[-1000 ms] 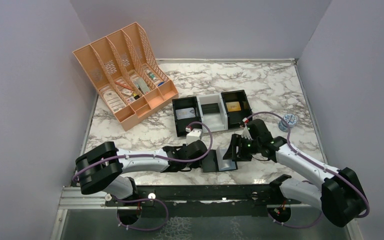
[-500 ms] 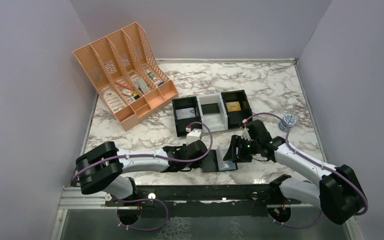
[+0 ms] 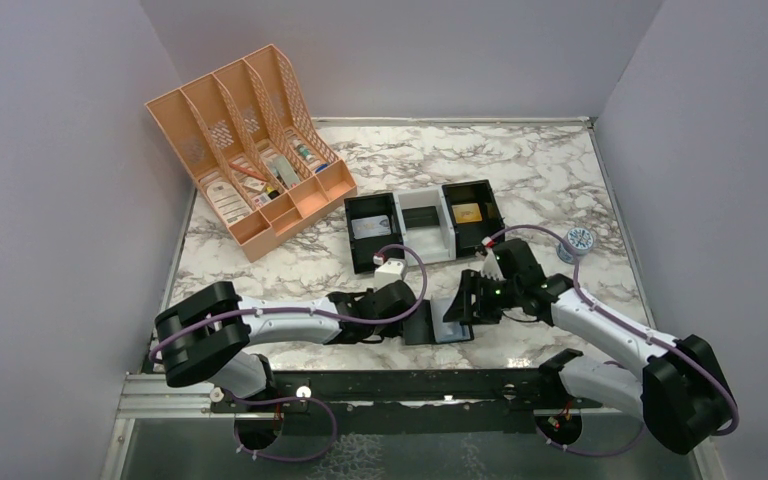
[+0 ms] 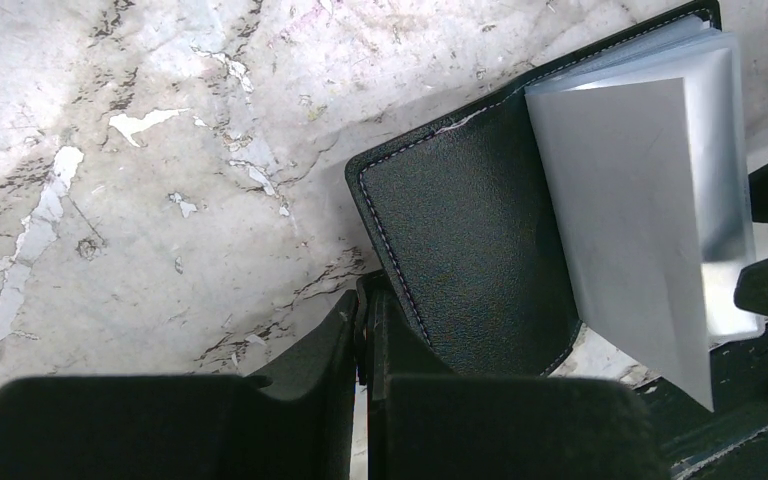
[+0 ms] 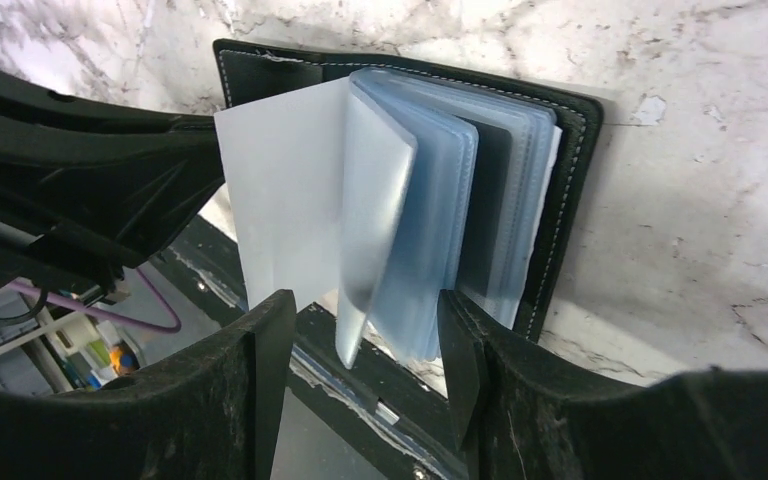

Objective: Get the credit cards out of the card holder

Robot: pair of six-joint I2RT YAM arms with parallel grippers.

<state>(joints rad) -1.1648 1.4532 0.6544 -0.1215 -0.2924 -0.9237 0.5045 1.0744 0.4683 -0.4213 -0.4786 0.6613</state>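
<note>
The card holder (image 3: 430, 325) lies open near the table's front edge, with a black cover and blue-grey clear sleeves fanned up. My left gripper (image 4: 368, 305) is shut on the edge of its left cover (image 4: 470, 230). A grey sleeve page (image 4: 630, 200) stands up beside that cover. My right gripper (image 5: 360, 350) is open, and the loose ends of the sleeves (image 5: 410, 200) hang between its fingers. A dark credit card (image 5: 495, 200) shows dimly inside one sleeve. No card is held.
A black-and-white three-compartment tray (image 3: 425, 240) stands behind the wallet, with a pale card (image 3: 370, 228) on the left and a gold card (image 3: 467, 212) on the right. An orange file organiser (image 3: 250, 150) stands at the back left. A small round blue-white object (image 3: 577, 240) lies at the right.
My right gripper has shifted slightly left over the sleeves, which have fanned a little further. My left gripper keeps its hold on the cover.
</note>
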